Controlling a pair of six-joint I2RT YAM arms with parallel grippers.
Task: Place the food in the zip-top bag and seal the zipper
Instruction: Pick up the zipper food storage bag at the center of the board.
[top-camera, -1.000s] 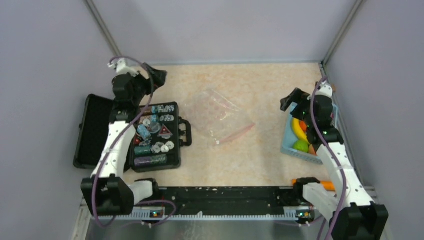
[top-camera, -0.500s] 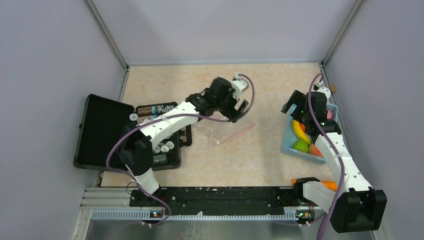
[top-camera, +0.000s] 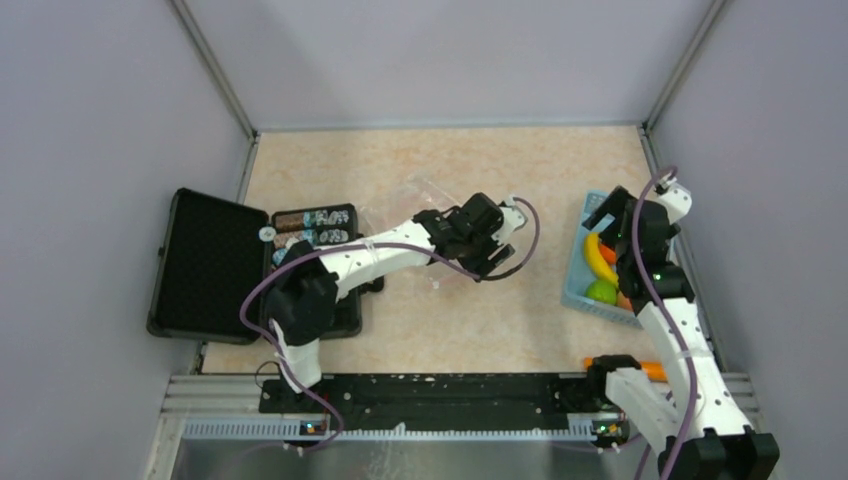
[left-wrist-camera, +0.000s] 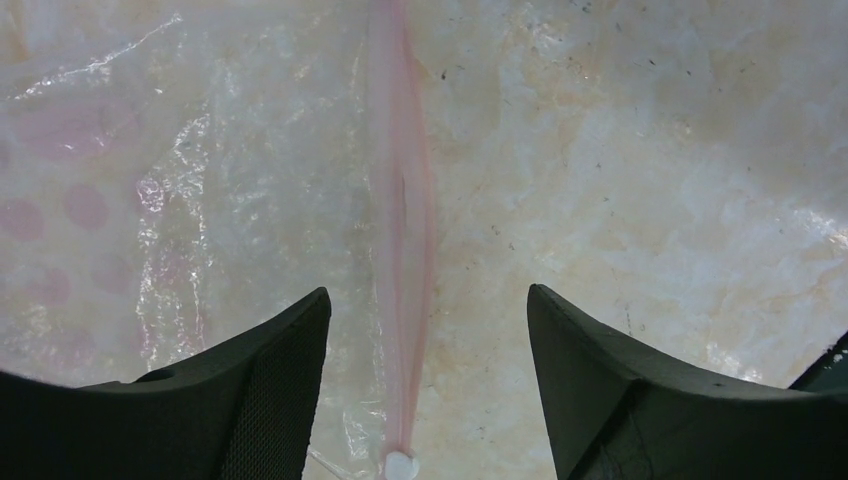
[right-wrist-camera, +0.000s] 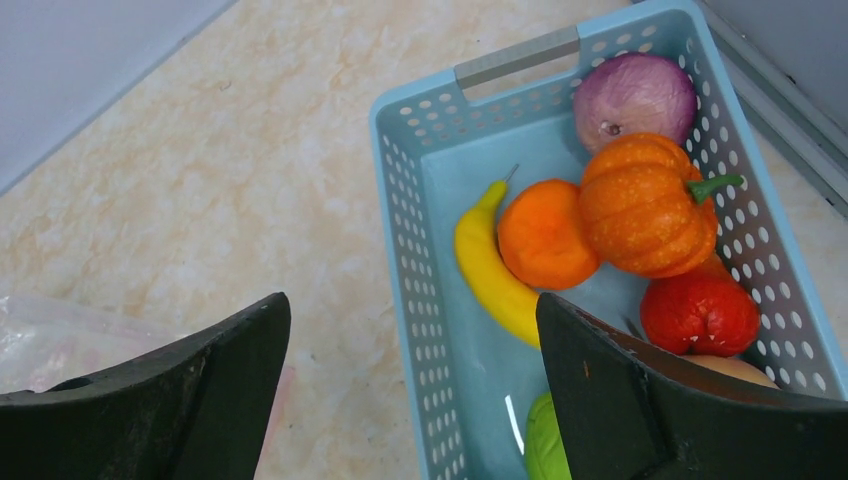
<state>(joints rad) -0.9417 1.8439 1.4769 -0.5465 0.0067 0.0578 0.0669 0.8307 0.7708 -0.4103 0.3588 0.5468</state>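
Note:
The clear zip-top bag (top-camera: 412, 205) lies flat mid-table, partly under my left arm. In the left wrist view its pinkish-red zipper (left-wrist-camera: 400, 230) runs straight up between my fingers, with the white slider (left-wrist-camera: 400, 466) at the near end. My left gripper (left-wrist-camera: 428, 295) is open and hovers just above the zipper (top-camera: 490, 252). The food lies in a light-blue basket (right-wrist-camera: 420, 250): a yellow banana (right-wrist-camera: 488, 275), an orange (right-wrist-camera: 545, 235), a pumpkin-like piece (right-wrist-camera: 645, 205), a red piece (right-wrist-camera: 700, 315), a pinkish piece (right-wrist-camera: 635, 97) and a green apple (right-wrist-camera: 545, 445). My right gripper (right-wrist-camera: 412, 300) is open and empty above the basket's left wall.
An open black case (top-camera: 205, 262) with round tokens (top-camera: 310, 222) lies at the left, under my left arm. The basket (top-camera: 575, 275) stands against the right wall. An orange object (top-camera: 652, 370) lies near the right arm's base. Grey walls close three sides.
My left arm swung from above the black case rightward across the bag and now sits over the zipper. My right gripper shifted slightly right, over the basket.

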